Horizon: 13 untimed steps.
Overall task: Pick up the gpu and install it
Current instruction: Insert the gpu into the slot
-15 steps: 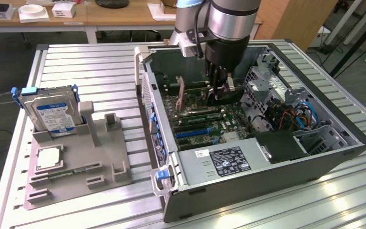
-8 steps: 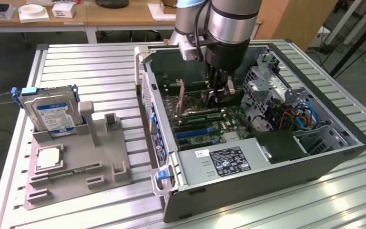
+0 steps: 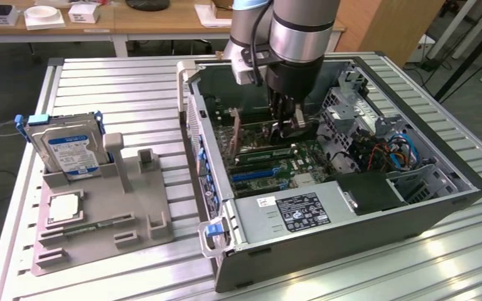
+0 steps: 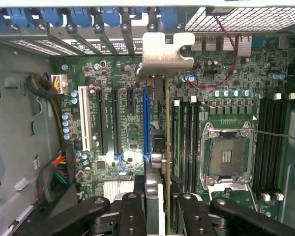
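Hand (image 4: 157, 209) clamped on gpu (image 4: 166, 51) inside case (image 3: 350, 232); blue slot (image 4: 145, 123) just beside; memory slots (image 4: 187, 142) flank other side.

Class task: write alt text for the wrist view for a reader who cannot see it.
The gripper, jaws closed on the gpu, holds the card edge-on over the motherboard, its silver bracket toward the case's rear slot covers. A blue expansion slot runs alongside the card; an empty processor socket sits nearby.

Silver arm (image 3: 298, 31), blue joint cap (image 3: 253, 4); black hand (image 4: 157, 211).
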Motion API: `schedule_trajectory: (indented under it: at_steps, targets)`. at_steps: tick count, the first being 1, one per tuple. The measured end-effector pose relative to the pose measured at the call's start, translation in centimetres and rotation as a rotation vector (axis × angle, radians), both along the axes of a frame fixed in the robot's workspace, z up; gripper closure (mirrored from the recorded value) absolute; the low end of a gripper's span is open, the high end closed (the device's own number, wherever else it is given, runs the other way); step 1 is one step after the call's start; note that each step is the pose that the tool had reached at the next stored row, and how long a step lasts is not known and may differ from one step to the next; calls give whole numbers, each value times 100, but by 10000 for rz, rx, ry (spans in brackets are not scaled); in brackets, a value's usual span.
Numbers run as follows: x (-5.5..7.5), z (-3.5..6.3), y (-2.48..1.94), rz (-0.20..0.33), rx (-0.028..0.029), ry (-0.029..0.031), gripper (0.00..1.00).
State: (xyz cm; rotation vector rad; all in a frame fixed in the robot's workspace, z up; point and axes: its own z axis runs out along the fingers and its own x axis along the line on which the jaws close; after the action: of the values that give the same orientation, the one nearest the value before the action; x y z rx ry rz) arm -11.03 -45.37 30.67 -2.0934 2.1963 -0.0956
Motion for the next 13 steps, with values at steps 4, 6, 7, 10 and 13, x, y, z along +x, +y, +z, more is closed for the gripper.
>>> schedule_trajectory:
  at_steps: [4,6,7,10,13]
  targets:
    - [-11,-39,0,-1,0,-8,71]
    - [-17,-61,0,-1,-1,-8,71]
    - [-19,-73,0,-1,0,-9,71]
    - [-30,-106,0,-2,-1,-8,71]
    - [-45,-136,0,-1,0,-9,71]
